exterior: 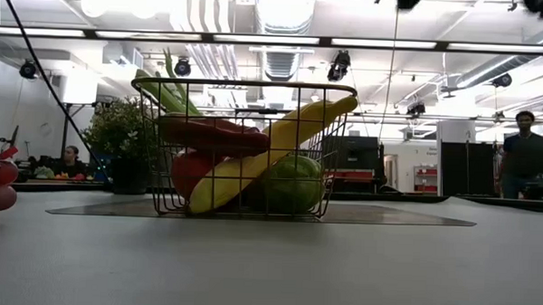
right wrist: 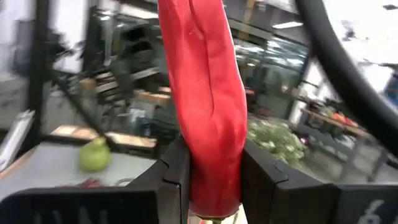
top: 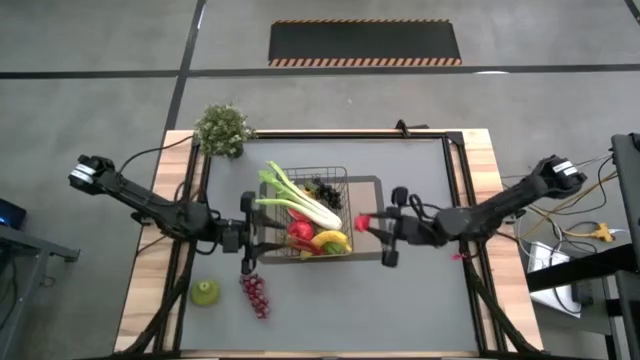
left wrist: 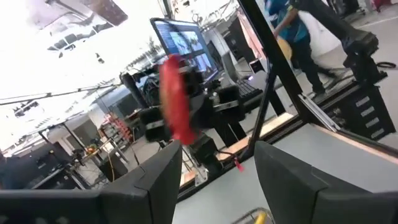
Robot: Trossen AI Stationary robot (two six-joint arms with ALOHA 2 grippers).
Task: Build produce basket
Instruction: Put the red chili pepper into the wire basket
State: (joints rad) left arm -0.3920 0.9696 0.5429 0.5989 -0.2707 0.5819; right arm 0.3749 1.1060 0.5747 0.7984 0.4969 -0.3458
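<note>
Right tool point(top: 385, 228), fingers clamped on a red pepper point(right wrist: 208, 106), hangs just beside the wire basket point(top: 340, 178) on its right. The step in hand appears to be carrying the pepper in; next it must move over the rim and release. The pepper's long axis runs upright between the fingers. Left tool point(top: 247, 235), fingers apart and empty, waits beside the basket; grapes point(top: 254, 292) and a pear point(top: 205, 291) lie on the desk point(top: 420, 300).

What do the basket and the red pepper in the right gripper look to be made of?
Basket: thin dark metal wire, probably coated; an open see-through grid with rigid straight bars. Red pepper: likely moulded plastic or rubbery toy material; uniform red, smooth soft sheen, lengthwise creases, clamped in the right gripper.
</note>
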